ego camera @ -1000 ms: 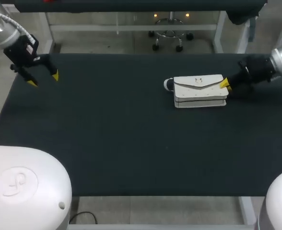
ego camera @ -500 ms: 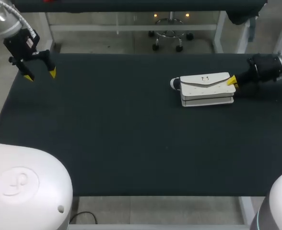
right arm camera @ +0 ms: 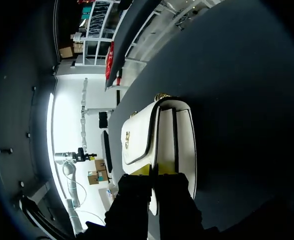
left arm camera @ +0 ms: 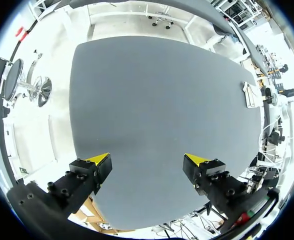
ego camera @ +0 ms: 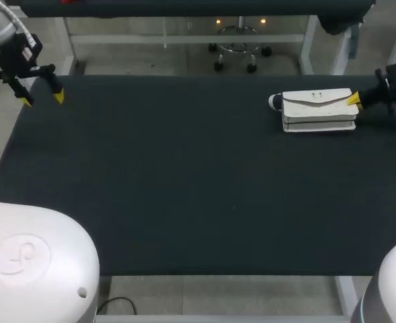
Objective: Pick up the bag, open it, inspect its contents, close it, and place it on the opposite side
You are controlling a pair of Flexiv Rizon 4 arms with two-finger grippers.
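The white bag [ego camera: 318, 111] with a flap and a small gold clasp lies flat near the table's back right corner. My right gripper [ego camera: 353, 99] is shut on the bag's right end. In the right wrist view the bag [right arm camera: 157, 137] stretches away from the right gripper [right arm camera: 154, 171], whose yellow tips pinch its near edge. My left gripper [ego camera: 40, 95] hangs open over the table's far left back corner, nothing between its fingers. In the left wrist view the left gripper [left arm camera: 147, 161] stands wide open above bare table, and the bag [left arm camera: 250, 95] shows small at the far side.
The dark table top [ego camera: 184, 182] bears nothing else. Its right edge runs close beside the bag, and its back edge [ego camera: 184, 76] lies just behind both grippers.
My right gripper has carried the bag to the right and toward the back edge. My left arm has drawn back toward the far left corner, still open.
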